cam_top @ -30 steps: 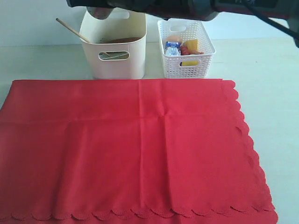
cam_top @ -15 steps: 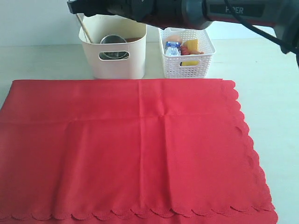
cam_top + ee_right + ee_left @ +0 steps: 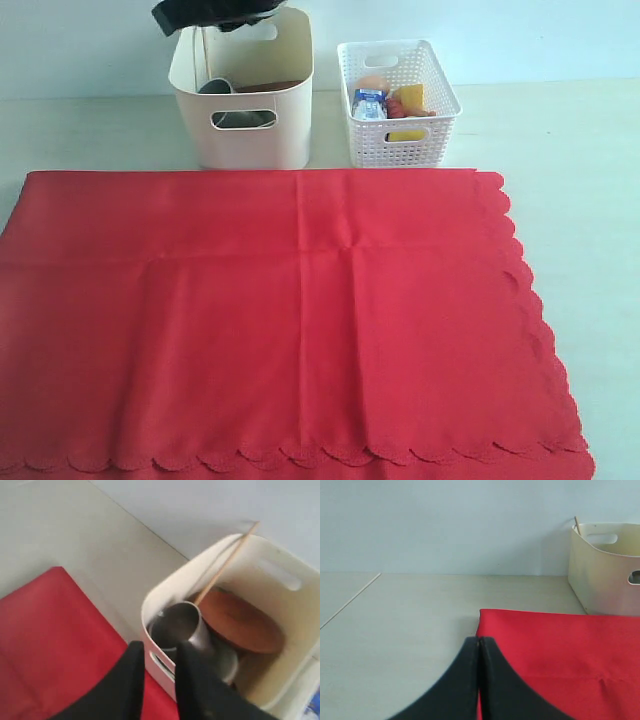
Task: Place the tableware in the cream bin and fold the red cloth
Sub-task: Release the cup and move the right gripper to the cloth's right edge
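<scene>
The red cloth (image 3: 300,320) lies spread flat across the near table. Behind it stands the cream bin (image 3: 250,140). Inside it a steel cup (image 3: 177,625) leans against the near wall, beside a round brown plate (image 3: 240,620) and a wooden chopstick (image 3: 225,565) sticking up. My right gripper (image 3: 160,649) hovers over the bin's near rim, open, with nothing between its fingers; in the exterior view it (image 3: 215,12) shows as a dark shape at the top. My left gripper (image 3: 478,641) is shut and empty, well above the table, short of the cloth's (image 3: 560,645) far left corner.
A white lattice basket (image 3: 400,140) with food items stands just right of the cream bin. Bare pale table lies left of the cloth (image 3: 395,630) and to the right of it (image 3: 590,200). A light wall closes off the back.
The right gripper let go of the steel cup, which dropped into the cream bin. The right arm has moved mostly out of the exterior view. The left arm has stayed still.
</scene>
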### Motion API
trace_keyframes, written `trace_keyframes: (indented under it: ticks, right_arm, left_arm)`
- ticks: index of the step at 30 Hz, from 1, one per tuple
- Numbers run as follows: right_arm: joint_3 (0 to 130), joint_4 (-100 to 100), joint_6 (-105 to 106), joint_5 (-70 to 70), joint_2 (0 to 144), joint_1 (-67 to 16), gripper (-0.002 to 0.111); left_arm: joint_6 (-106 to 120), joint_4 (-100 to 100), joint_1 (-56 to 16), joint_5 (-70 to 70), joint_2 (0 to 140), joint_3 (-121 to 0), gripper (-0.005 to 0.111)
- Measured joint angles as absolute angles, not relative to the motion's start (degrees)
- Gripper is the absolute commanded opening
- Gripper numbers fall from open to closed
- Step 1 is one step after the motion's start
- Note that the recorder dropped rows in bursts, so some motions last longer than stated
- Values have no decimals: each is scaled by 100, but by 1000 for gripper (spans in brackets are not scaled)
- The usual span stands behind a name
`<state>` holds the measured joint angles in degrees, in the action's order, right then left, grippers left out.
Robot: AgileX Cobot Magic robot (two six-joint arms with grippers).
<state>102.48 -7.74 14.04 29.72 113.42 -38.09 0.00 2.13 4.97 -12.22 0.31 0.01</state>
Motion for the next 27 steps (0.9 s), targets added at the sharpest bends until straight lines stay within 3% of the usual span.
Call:
trace_keyframes:
  ticks: [1,9,17,27]
  right_arm:
    - [10236,-403,1086,3140,11236,-3809,0]
    - [8369,2104,-439,3517,9487,-3787,0]
    - [7153,2253,-688,3657,8441,-2953,0]
    - [6272,2172,-773,3578,8313,-1586,0]
  left_arm:
    - [0,213,497,-1222,31,1,0]
    - [0,213,497,-1222,31,1,0]
    - [-913,175,497,-429,31,1,0]
    - [-2478,137,497,275,31,1,0]
